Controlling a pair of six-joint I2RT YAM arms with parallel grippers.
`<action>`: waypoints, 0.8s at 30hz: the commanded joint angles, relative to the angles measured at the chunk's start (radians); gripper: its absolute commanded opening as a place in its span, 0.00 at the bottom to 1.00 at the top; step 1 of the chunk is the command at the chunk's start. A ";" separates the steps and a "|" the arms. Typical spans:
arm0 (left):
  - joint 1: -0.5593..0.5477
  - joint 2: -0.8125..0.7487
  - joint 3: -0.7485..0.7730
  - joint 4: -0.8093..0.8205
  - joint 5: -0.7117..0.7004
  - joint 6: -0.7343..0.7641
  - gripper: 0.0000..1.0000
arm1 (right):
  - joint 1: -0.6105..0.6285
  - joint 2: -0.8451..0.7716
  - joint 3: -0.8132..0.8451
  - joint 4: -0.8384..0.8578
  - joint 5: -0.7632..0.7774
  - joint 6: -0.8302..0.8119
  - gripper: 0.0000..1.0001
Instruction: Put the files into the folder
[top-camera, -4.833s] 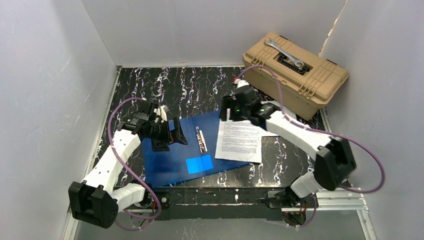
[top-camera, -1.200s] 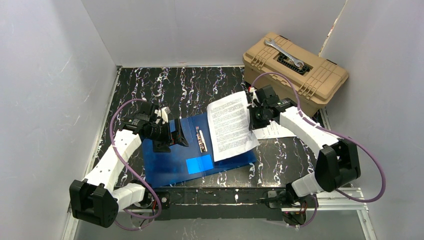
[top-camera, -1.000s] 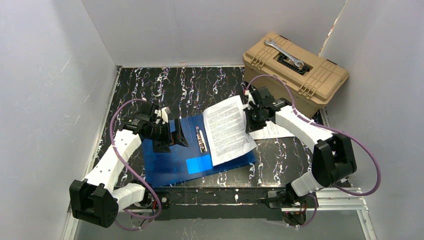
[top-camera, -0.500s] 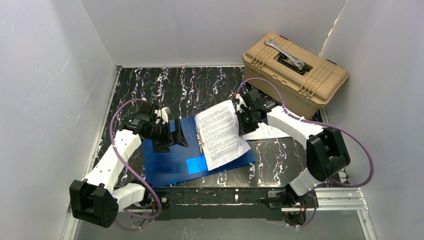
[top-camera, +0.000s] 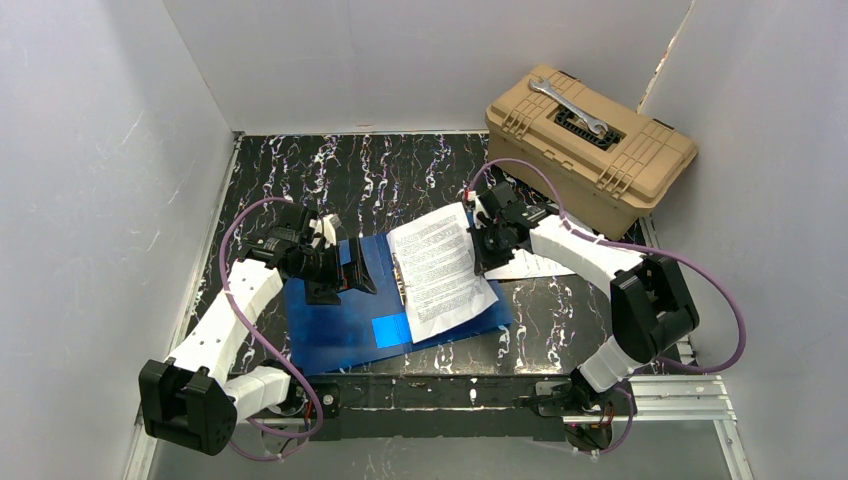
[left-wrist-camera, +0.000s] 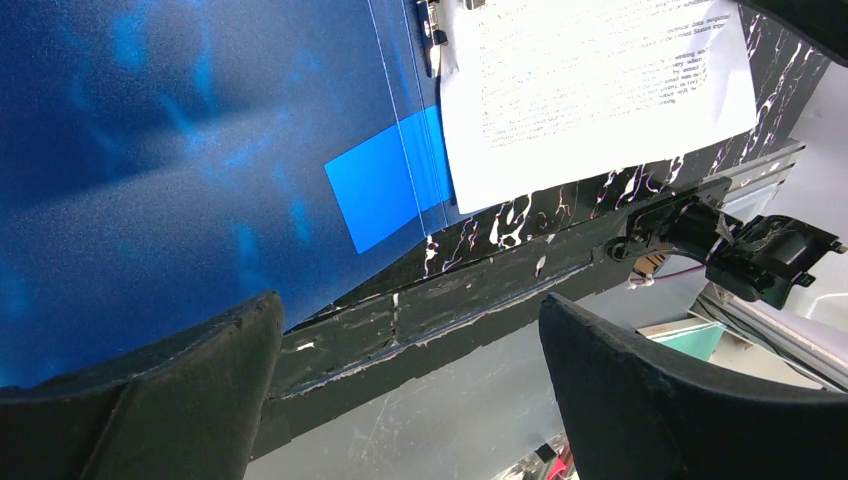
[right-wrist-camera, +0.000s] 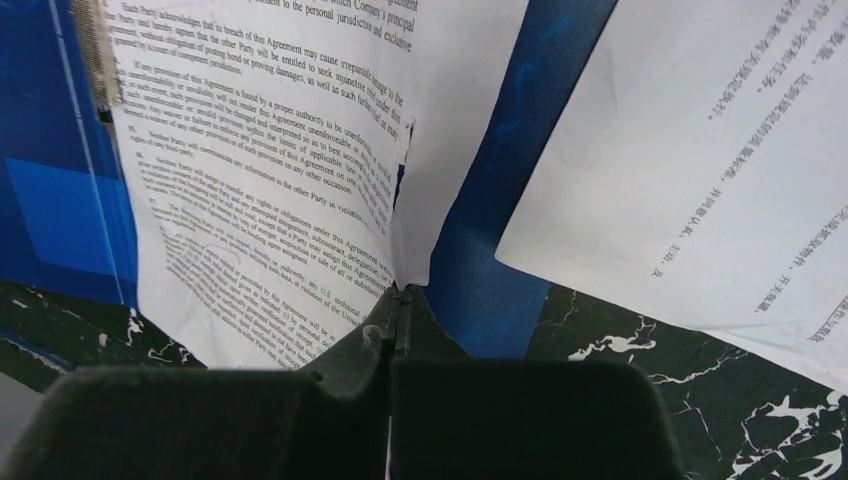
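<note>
currently right tool (right-wrist-camera: 400, 293) clamped on sheet (right-wrist-camera: 260, 200) over folder (left-wrist-camera: 150, 150); left tool (left-wrist-camera: 408, 305) wide apart, empty

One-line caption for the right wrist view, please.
Right gripper shut on the edge of a printed sheet over the blue folder; a second sheet lies nearby.

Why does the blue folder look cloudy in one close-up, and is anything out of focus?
Left wrist view: the glossy folder reflects soft pale blotches of light; the open left hand is dark and blurred. Right wrist view: the printed sheet reads sharp, while the shut right hand pinching it is a dark, soft mass. Top view: even light, faint shadows.
</note>
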 joint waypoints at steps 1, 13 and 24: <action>0.004 -0.018 0.027 -0.034 0.003 0.009 0.98 | 0.003 -0.025 -0.029 0.011 0.040 0.007 0.01; 0.004 -0.023 0.027 -0.034 0.005 0.006 0.98 | 0.003 -0.028 -0.050 0.009 0.066 0.013 0.01; 0.004 -0.020 0.027 -0.034 0.007 0.005 0.98 | 0.009 -0.034 -0.061 0.038 0.056 0.045 0.18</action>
